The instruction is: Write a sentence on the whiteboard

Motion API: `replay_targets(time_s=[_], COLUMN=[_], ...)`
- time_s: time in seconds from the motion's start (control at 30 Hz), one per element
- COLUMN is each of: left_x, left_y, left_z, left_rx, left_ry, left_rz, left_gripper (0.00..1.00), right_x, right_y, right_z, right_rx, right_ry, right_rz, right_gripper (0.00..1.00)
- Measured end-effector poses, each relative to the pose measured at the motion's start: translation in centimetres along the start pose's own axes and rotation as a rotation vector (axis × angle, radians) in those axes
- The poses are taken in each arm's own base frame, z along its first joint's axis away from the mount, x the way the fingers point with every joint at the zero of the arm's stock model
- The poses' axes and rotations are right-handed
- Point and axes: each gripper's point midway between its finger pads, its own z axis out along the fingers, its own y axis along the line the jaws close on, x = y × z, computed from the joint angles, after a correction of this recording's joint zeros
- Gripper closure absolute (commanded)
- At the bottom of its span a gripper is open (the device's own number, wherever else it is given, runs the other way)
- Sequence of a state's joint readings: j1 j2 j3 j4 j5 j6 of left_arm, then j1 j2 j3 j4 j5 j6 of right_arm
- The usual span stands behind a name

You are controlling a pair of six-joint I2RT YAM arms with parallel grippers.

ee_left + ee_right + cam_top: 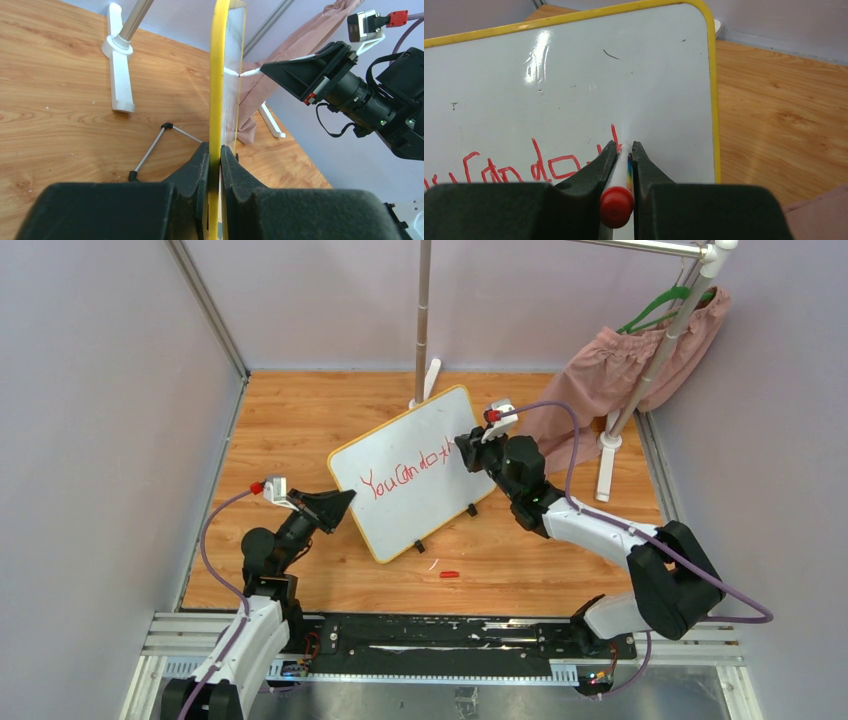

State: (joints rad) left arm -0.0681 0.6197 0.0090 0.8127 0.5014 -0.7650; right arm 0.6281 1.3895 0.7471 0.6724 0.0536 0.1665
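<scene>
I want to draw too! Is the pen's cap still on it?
No: the pen touches the whiteboard with a bare tip, and a red cap lies on the table.

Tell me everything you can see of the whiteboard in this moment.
The whiteboard is a glossy white rectangle with rounded corners and a thin yellow rim, propped tilted on small black feet on the wooden floor. Red handwriting runs across it, reading "You can do" plus an unfinished stroke. The left claw pinches its left edge; the right claw presses a red-ended marker against its face at the end of the writing.
</scene>
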Motion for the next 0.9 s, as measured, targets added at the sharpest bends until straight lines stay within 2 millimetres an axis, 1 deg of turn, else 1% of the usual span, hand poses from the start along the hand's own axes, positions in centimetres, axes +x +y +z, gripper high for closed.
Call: replay_targets(time_s=[0.23, 0.43, 0.9], left_x=[0.0, 0.0, 0.0], left_y=[0.0, 0.0, 0.0], left_z=[0.0, 0.0, 0.0], left_rx=[0.000, 0.000, 0.000], left_ry=[0.000, 0.000, 0.000], left_rz=[0.000, 0.000, 0.000], left_gripper=[1.00, 1.00, 1.00], right_x=[0.1, 0.8, 1.6], right_y=[0.0, -0.1, -0.4], right_z=[0.0, -0.4, -1.0], right_rx=[0.000, 0.001, 0.013], right_ry=[0.001, 0.015, 0.033], right_rz=[0.001, 0.001, 0.003], right_gripper=[1.00, 1.00, 1.00])
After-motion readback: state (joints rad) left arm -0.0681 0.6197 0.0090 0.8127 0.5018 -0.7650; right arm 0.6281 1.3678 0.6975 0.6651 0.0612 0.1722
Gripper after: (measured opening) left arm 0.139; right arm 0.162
